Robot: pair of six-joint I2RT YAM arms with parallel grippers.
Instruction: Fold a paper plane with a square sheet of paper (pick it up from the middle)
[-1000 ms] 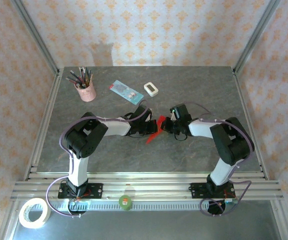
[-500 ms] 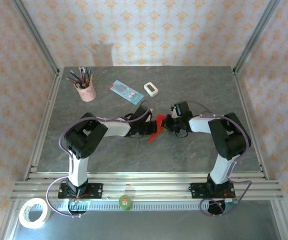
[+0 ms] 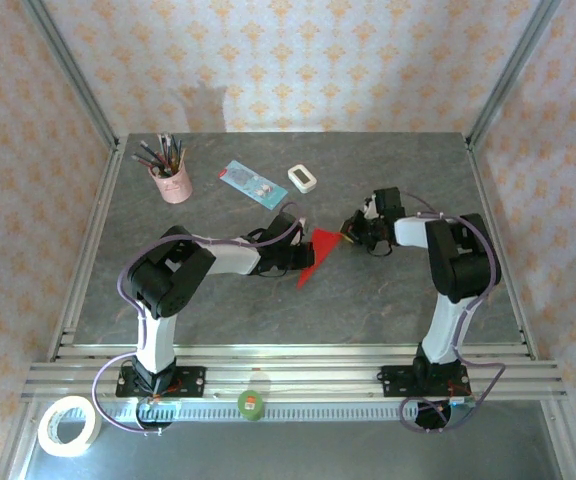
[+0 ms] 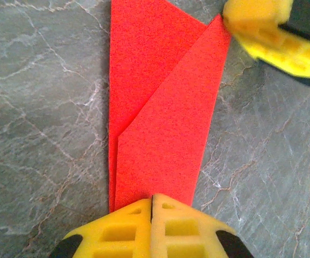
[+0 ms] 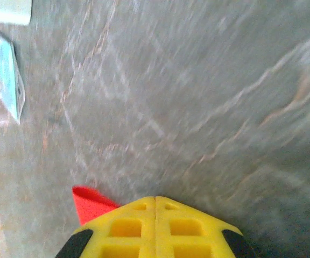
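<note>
Your right gripper [image 5: 155, 205] has swung right, closed; left gripper [image 4: 152, 203] clamps the folded bright red paper sheet [image 4: 160, 123]. Mid-fold: press the crease next.

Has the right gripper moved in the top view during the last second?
Yes. The right gripper has shifted right and slightly farther back, toward the table's right edge.

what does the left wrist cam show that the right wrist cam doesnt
Left wrist: the red paper with overlapping folded flaps, the right gripper at its far corner. Right wrist: the light blue card at the left edge. Both: some red paper, the grey table, and shut yellow fingertips at the bottom, those of the left gripper in the first.
</note>
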